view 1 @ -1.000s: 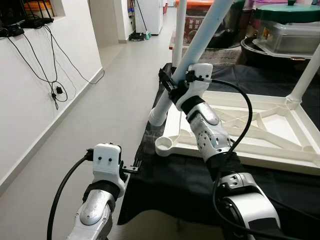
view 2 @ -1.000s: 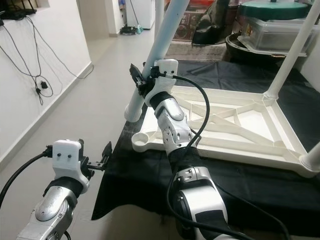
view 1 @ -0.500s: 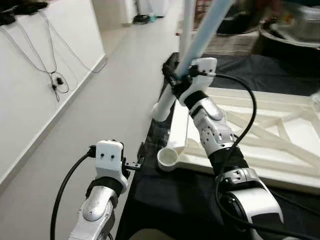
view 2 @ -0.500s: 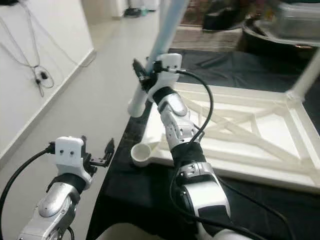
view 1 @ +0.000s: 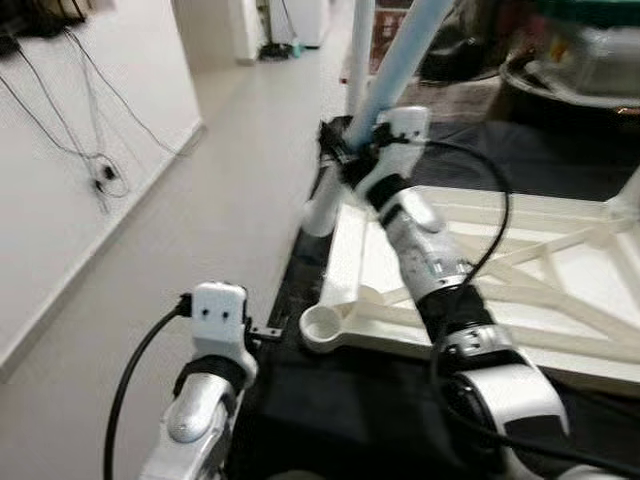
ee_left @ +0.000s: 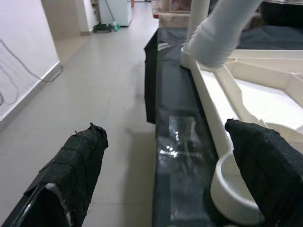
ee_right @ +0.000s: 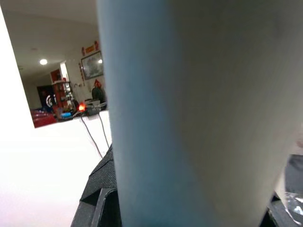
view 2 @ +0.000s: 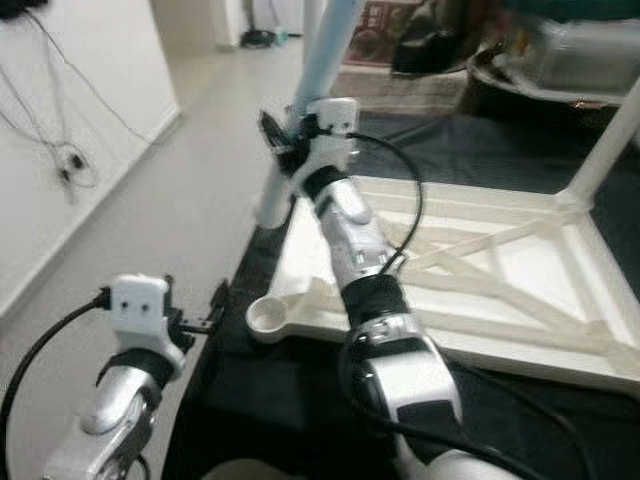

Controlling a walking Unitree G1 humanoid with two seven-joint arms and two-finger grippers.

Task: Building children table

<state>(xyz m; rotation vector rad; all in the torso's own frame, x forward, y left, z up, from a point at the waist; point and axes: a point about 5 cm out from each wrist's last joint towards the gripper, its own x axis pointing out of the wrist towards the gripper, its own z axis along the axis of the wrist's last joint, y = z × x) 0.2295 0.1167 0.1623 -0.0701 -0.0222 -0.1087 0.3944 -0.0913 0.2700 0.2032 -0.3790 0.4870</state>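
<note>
A white children's table top lies upside down on a black cloth. Its near corner has an empty round socket. My right gripper is shut on a loose white table leg, which it holds tilted above the table's left edge. The leg's lower end hangs beyond the socket, clear of it. Close up, the right gripper's fingers show on both sides of the leg. My left gripper is open and low at the cloth's near left edge, with the socket beside one finger.
Two fitted legs stand upright, one at the far left corner and one at the far right. A white wall with hanging cables borders open floor on the left. Pots and containers crowd the back right.
The head view has shifted and blurred. My right gripper keeps its hold on the leg, whose lower end now looks a little farther from the socket. The left gripper stays open and low.
</note>
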